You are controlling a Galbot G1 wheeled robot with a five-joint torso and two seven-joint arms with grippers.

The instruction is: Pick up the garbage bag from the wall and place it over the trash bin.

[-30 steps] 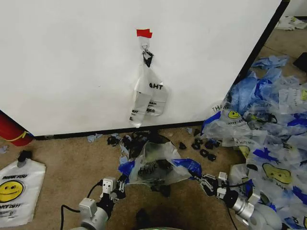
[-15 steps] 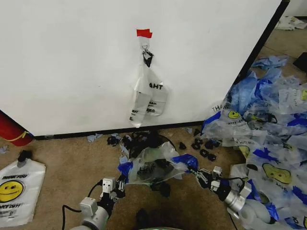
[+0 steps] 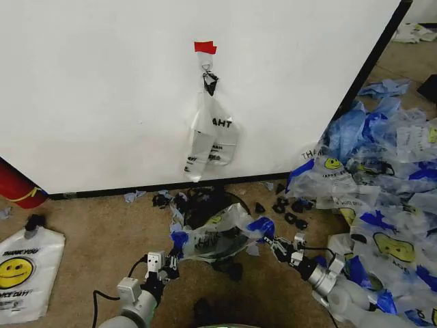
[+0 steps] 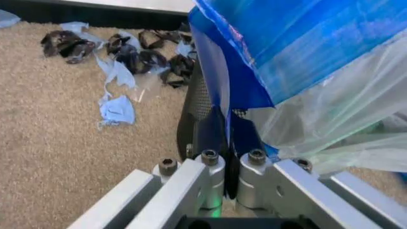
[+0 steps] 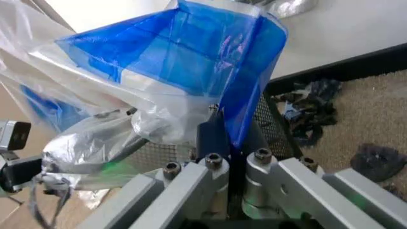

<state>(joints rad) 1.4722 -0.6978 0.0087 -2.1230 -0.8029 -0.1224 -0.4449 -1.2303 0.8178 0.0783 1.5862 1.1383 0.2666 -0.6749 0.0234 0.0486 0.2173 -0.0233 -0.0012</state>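
Note:
The garbage bag (image 3: pixel 213 236), clear with black print and blue handle strips, lies spread over the black mesh trash bin (image 3: pixel 205 203) at the foot of the wall (image 3: pixel 102 96). My left gripper (image 3: pixel 172 263) is shut on the bag's left blue strip. My right gripper (image 3: pixel 273 244) is shut on the right blue strip. The left wrist view shows the left gripper (image 4: pixel 229 138) pinching blue plastic (image 4: pixel 318 57) beside the bin mesh (image 4: pixel 190 109). In the right wrist view, the right gripper (image 5: pixel 229 136) clamps the other blue handle (image 5: pixel 184 52) against the mesh (image 5: pixel 270 126).
A narrower clear bag (image 3: pixel 212 133) hangs on the wall under red tape (image 3: pixel 205 47). A heap of bags (image 3: pixel 382 198) lies on the right, a white smiley bag (image 3: pixel 24 273) at front left, and a red cylinder (image 3: pixel 17 184) by the wall. Black scraps (image 3: pixel 290 212) litter the carpet.
My right gripper has moved left toward the bin with its blue strip. The bag has drawn in narrower and sits lower over the bin. The left gripper has barely shifted.

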